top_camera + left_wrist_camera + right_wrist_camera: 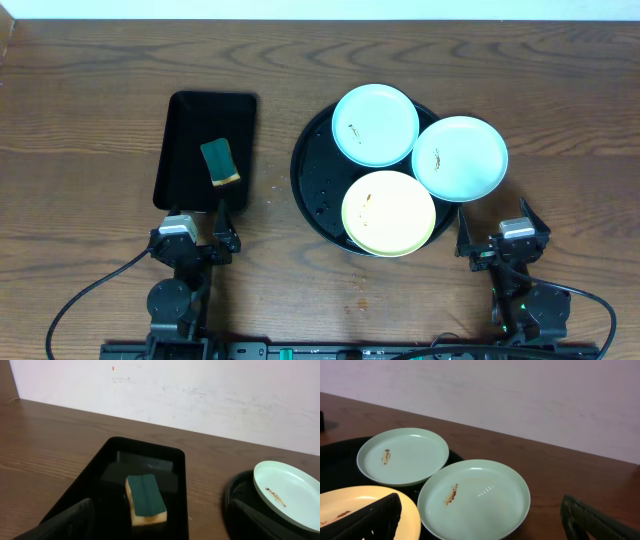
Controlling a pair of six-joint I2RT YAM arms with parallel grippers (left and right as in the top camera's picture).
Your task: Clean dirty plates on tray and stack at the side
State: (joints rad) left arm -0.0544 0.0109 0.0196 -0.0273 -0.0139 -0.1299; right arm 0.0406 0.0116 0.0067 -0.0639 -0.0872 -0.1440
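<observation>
Now, left end effector (pixel 197 232): jaws spread wide and holding nothing; its dark, matte fingers (pixel 65 522) sit at the two lower corners of the left wrist view.
Right end effector (pixel 502 240): jaws also spread wide, nothing between them; its blunt black fingers (pixel 370 517) frame the plates from the near side.
Sponge (pixel 220 163): soft rectangular block with a dark green scouring top and a yellow foam body, lying just ahead of the left end effector.
Rectangular tray (pixel 190 130): glossy black with rounded corners and a low rim; it holds the sponge near its near end.
Yellow plate (pixel 389 212): round, shallow, smooth pale yellow with faint brown smears, on the near part of the round tray and reaching over its near rim.
Right blue plate (pixel 460 158): round, glossy pale blue-white with a small brown smear, overhanging the tray's right rim, nearest the right end effector.
Far blue plate (pixel 375 125): same shape and glaze, one brown streak, on the tray's far part.
Round tray (pixel 310 170): large, glossy black, raised rim, pale specks on its bare left part.
Surface (pixel 90 120): dark brown wood grain, with a few brown crumbs (pixel 358 285) near the tray's front.
Wall (pixel 200 395): pale, lightly scuffed, behind the far edge.
Cables (pixel 90 290): black, looping off both arm bases.
</observation>
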